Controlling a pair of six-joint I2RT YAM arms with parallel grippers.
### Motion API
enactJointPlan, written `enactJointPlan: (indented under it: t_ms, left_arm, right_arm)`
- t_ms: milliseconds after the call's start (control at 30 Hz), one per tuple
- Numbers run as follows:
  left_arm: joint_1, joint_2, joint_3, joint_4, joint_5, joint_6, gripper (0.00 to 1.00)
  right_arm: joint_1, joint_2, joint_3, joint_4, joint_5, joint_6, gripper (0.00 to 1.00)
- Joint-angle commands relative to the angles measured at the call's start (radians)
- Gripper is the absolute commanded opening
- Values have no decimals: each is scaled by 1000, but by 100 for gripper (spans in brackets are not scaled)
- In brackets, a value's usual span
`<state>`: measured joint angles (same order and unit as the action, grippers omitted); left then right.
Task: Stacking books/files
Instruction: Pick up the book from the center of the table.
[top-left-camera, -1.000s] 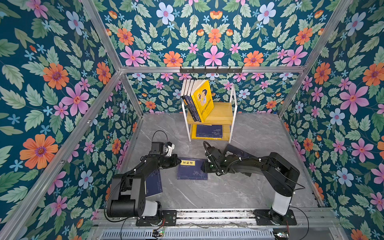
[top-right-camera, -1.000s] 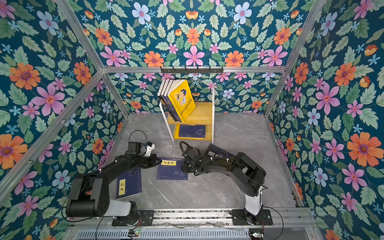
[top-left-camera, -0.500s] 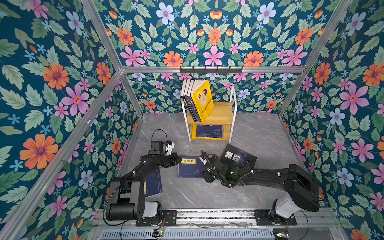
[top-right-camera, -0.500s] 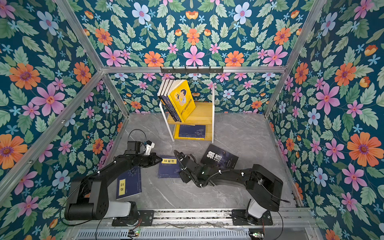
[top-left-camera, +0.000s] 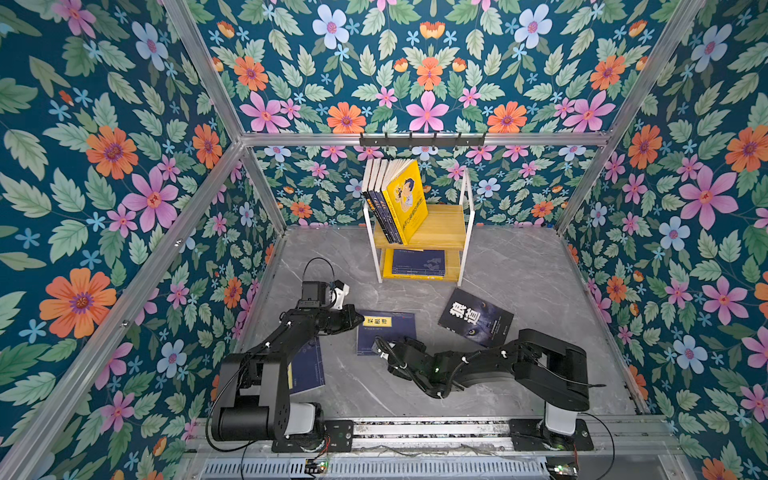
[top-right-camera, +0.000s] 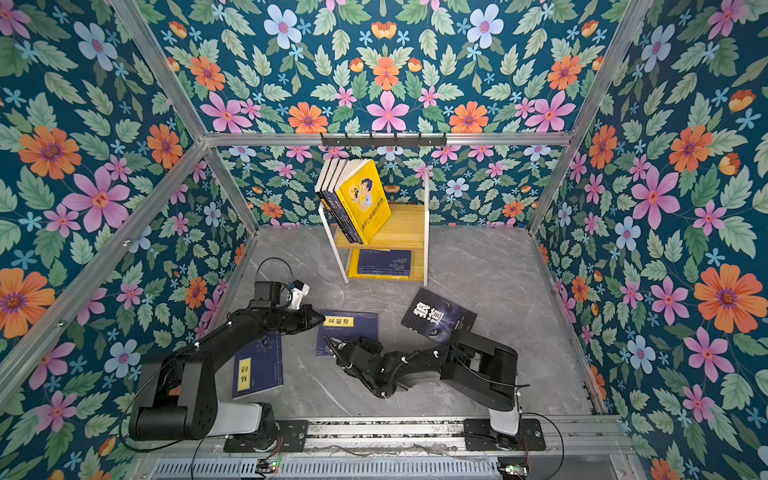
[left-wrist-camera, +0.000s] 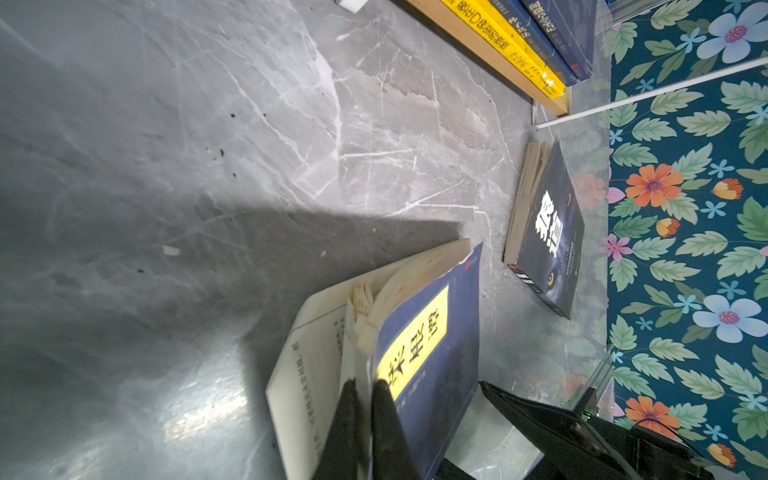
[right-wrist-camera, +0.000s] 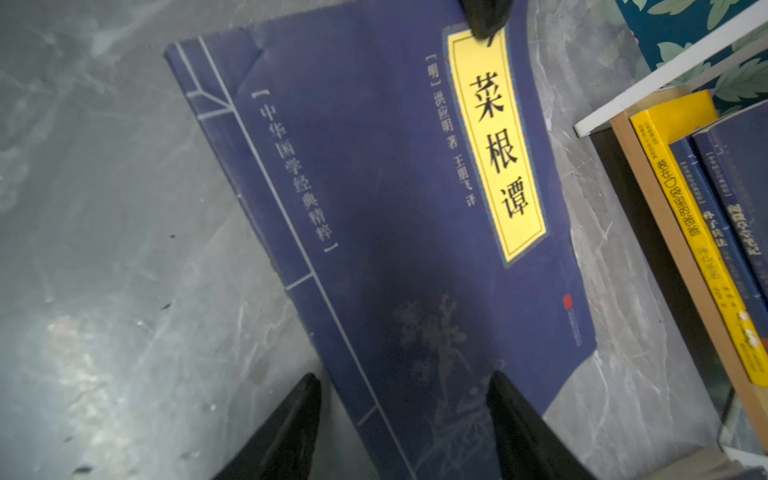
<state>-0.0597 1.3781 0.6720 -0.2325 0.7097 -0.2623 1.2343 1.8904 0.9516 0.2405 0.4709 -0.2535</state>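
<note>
A navy book (top-left-camera: 386, 332) with a yellow title label lies mid-table; it also shows in a top view as the navy book (top-right-camera: 347, 332). My left gripper (left-wrist-camera: 365, 384) is shut on the navy book (left-wrist-camera: 428, 353), pinching its cover and some pages at the label corner, and that edge is lifted off the table. At the near edge of the navy book (right-wrist-camera: 395, 208), my right gripper (right-wrist-camera: 401, 378) is open. One of its fingers is over the cover, the other over the table. A black book (top-left-camera: 476, 318) with white characters lies flat to the right.
A second navy book (top-right-camera: 257, 365) lies under the left arm. At the back stands a white-framed wooden shelf (top-left-camera: 440, 226) with upright books (top-left-camera: 395, 199) leaning on top and flat books (top-left-camera: 417, 264) on its lower board. Floral walls (top-left-camera: 124, 208) enclose the table.
My right arm drew back from the book's right side to its near edge and its jaws opened wider, uncovering the black book. The left gripper kept its hold and place.
</note>
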Motion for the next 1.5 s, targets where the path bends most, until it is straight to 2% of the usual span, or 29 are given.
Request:
enactJointPlan:
  t_ms: [0, 167, 267, 400, 600, 633, 767, 900, 1033, 1167, 1267, 1333, 1467]
  left_arm:
    - [0, 6, 6, 16, 20, -7, 0]
    - [-2, 14, 7, 18, 26, -13, 0]
    - [-7, 20, 3, 22, 24, -10, 0]
    - [-9, 27, 10, 16, 20, -7, 0]
    - [-11, 24, 9, 23, 8, -5, 0]
    - [-11, 18, 12, 20, 3, -3, 1]
    - [-10, -27, 16, 16, -21, 30, 35]
    - [7, -96, 38, -7, -75, 114, 53]
    - [17, -174, 59, -39, -137, 229, 66]
    - [67, -257, 45, -29, -155, 254, 75]
    - [88, -321, 17, -12, -165, 295, 85]
    - [108, -352, -1, -11, -177, 319, 100]
    - [139, -411, -41, -16, -177, 382, 100]
  right_arm:
    - [4, 29, 6, 99, 16, -84, 64]
    - [4, 90, 10, 160, 59, -127, 63]
    - [3, 125, -7, 242, 105, -174, 57]
    - [4, 158, -26, 334, 170, -228, 37]
    - [3, 143, -67, 389, 193, -280, 8]
    - [3, 137, -68, 382, 199, -290, 0]
    - [4, 106, -93, 410, 216, -355, 0]
    - [-1, 71, -95, 388, 226, -410, 0]
    - [-16, -3, -117, 327, 184, -425, 0]
    - [-55, -108, -74, 85, 97, -381, 0]
    - [-92, -185, -50, -26, 20, -369, 0]
    - [-123, -222, -17, -112, -17, -365, 0]
    - [-170, -312, 62, -291, -85, -393, 0]
